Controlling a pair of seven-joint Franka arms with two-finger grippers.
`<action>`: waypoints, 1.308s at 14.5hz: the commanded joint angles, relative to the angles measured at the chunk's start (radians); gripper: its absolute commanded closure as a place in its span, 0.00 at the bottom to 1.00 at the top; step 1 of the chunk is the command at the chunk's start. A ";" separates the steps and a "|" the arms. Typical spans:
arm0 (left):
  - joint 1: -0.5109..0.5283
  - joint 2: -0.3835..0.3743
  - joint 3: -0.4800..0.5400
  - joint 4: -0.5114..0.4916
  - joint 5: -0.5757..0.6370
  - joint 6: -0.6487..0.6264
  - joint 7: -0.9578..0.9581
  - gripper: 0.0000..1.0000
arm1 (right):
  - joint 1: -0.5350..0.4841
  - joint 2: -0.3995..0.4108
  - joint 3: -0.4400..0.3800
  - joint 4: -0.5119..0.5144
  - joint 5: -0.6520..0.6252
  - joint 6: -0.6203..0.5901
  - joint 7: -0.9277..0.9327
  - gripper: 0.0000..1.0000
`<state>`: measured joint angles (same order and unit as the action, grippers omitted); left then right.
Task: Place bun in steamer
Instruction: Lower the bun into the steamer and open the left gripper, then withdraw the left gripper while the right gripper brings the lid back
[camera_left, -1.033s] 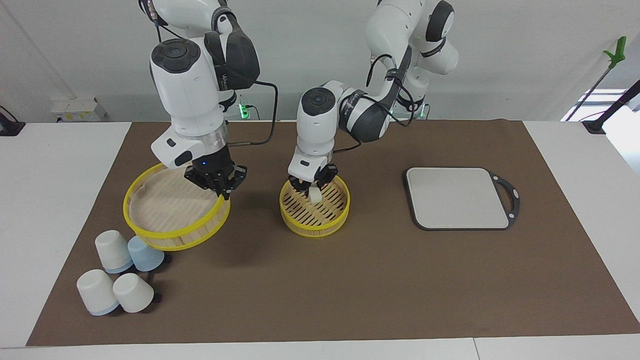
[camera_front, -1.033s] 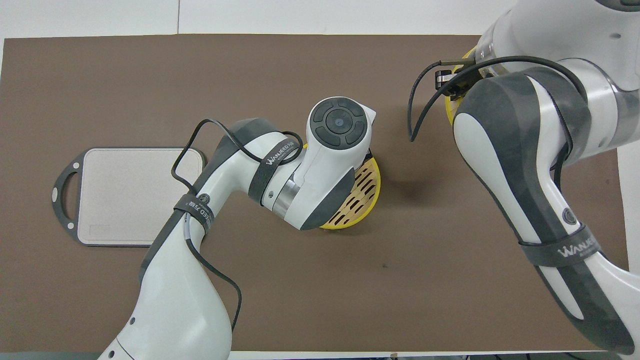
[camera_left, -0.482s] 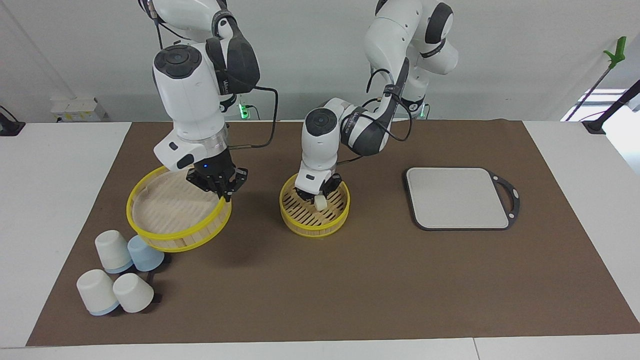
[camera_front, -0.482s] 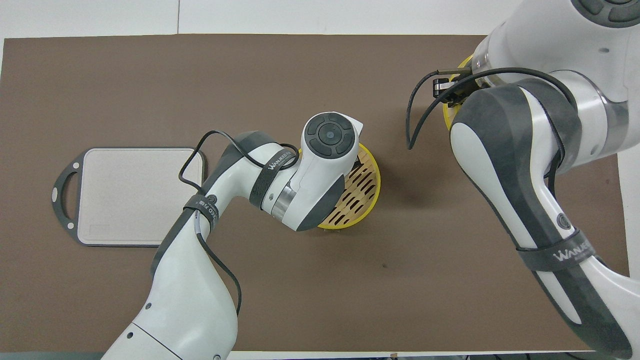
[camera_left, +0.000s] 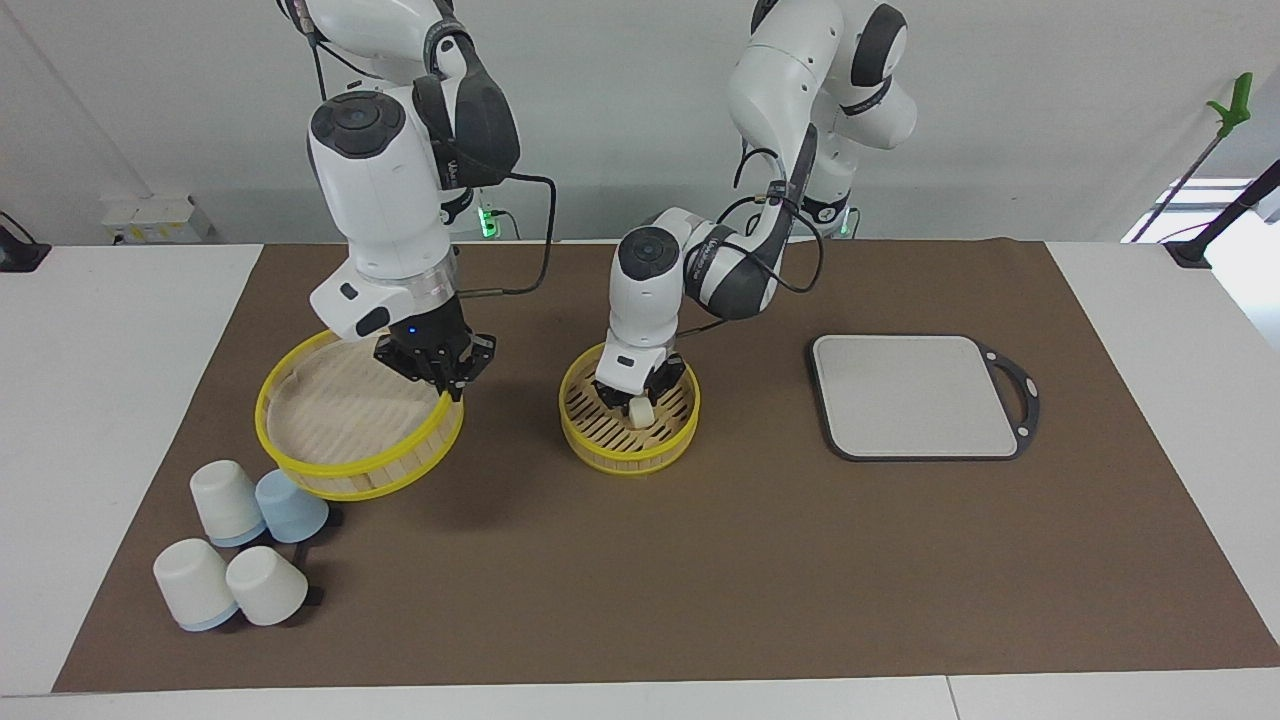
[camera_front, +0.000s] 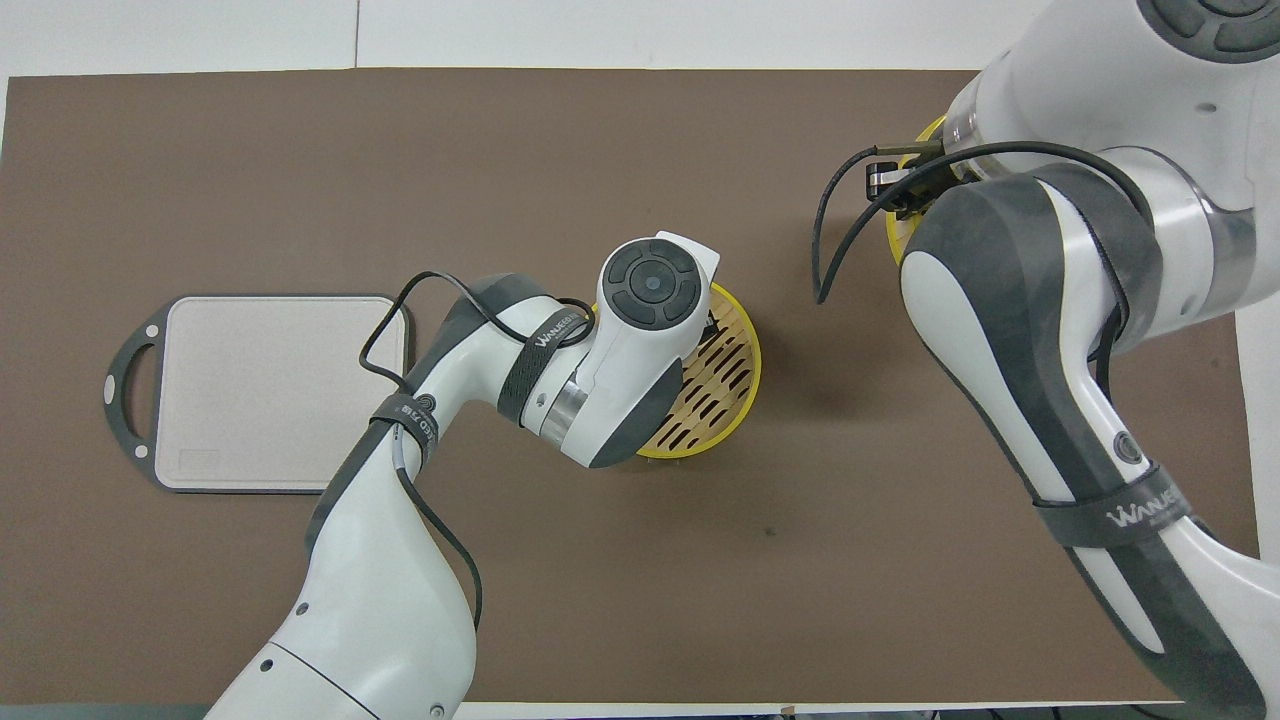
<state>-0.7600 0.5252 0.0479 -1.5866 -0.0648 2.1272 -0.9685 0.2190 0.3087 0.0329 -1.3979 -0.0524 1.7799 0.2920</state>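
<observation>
The steamer, a small bamboo basket with yellow rims, stands mid-table. My left gripper reaches down inside it and is opening to release the bun, a small cream-white lump low over the slatted floor. Whether the bun touches the floor I cannot tell. In the overhead view my left wrist covers the bun and most of the steamer. My right gripper is shut on the rim of a wider yellow-rimmed bamboo lid and holds it tilted above the mat, toward the right arm's end.
A grey rectangular board lies toward the left arm's end and shows in the overhead view. Several upturned white and pale blue cups stand farther from the robots than the lid. A brown mat covers the table.
My left gripper has come down with the bun, from rim height to deep inside the steamer. My right gripper with the lid has barely shifted.
</observation>
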 joint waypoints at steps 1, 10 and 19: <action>-0.004 -0.042 0.009 -0.052 0.013 0.030 -0.019 0.00 | -0.018 -0.049 0.009 -0.062 0.048 0.026 -0.005 1.00; 0.089 -0.240 0.092 -0.026 0.014 -0.166 -0.009 0.00 | -0.030 -0.048 0.006 -0.064 0.071 -0.051 -0.013 1.00; 0.459 -0.379 0.095 -0.029 0.080 -0.331 0.368 0.00 | 0.149 0.030 0.007 -0.003 -0.014 -0.043 0.238 1.00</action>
<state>-0.4000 0.1934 0.1565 -1.5871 -0.0005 1.8502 -0.7526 0.3366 0.3069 0.0357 -1.4365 -0.0390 1.7320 0.4548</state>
